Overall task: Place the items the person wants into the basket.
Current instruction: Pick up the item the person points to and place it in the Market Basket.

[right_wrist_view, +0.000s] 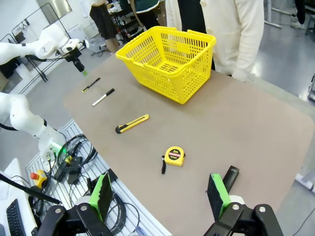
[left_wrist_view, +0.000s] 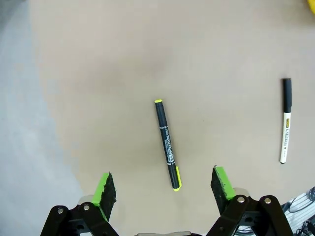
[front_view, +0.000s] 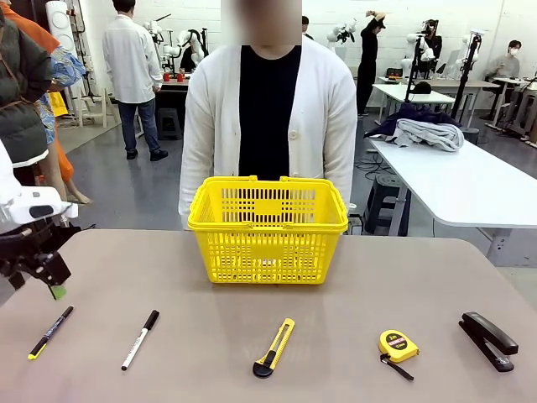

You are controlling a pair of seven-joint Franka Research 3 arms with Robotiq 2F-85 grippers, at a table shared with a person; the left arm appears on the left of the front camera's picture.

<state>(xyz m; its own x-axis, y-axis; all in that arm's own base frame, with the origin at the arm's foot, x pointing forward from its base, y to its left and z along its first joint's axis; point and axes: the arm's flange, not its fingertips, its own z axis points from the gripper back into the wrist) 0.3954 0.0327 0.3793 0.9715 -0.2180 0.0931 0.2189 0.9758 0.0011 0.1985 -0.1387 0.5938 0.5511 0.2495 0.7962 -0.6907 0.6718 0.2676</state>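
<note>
Grey-brown worktop (front_view: 210,311) carries a near row: pen (front_view: 50,332) at eight o'clock, marker (front_view: 140,339) at its three o'clock, utility knife (front_view: 274,347), tape measure (front_view: 397,345), stapler (front_view: 487,340) at four o'clock. Above the pen the left fingers (left_wrist_view: 105,189) hang spread, clear of it; the right fingers (right_wrist_view: 102,194), spread too, are held well away from the stapler. At twelve o'clock the basket (front_view: 267,228) stands empty before the person (front_view: 268,117). Nothing is picked; next, I judge, a descent straddling the pen.

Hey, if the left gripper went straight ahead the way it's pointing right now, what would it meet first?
Probably the black pen, lying on the table in line between the open left gripper fingers in its wrist view. The height above it is hard to judge.
</note>
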